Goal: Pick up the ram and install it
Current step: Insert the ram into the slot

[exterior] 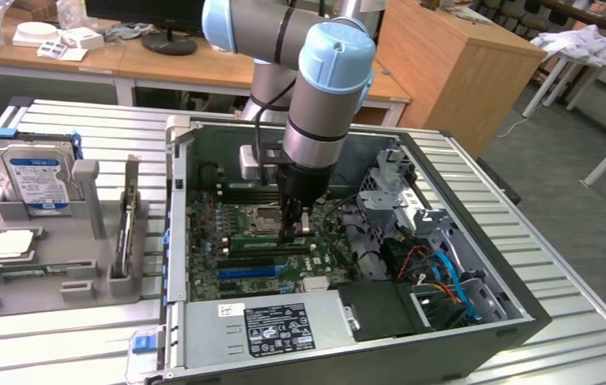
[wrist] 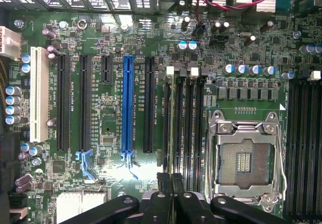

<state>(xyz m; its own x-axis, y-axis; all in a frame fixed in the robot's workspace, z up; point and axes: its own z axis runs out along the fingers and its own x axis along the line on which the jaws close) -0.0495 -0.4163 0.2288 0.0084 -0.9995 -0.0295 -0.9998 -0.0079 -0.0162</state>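
Note:
The ram (exterior: 129, 220), a long thin stick, stands on edge at a memory slot beside the processor socket, inside the computer case. My gripper (exterior: 296, 228) holds it. It hangs low inside the open case (exterior: 517, 309), over the motherboard beside the processor socket (exterior: 260, 216). In the wrist view the gripper (wrist: 171, 181) is shut, its black fingers (wrist: 164, 183) pressed together with the ram's thin green edge visible between them. It sits just above the end of the black memory slots (wrist: 182, 123) next to the processor socket (wrist: 244, 158).
A silver-and-blue hard drive (exterior: 36, 172) and a square silver processor chip (exterior: 12, 245) rest in the grey holder at the exterior view's left. Inside the case are the power supply (exterior: 271, 325), a drive cage with coloured cables (exterior: 442, 273), and long expansion slots including a blue one (wrist: 127, 103).

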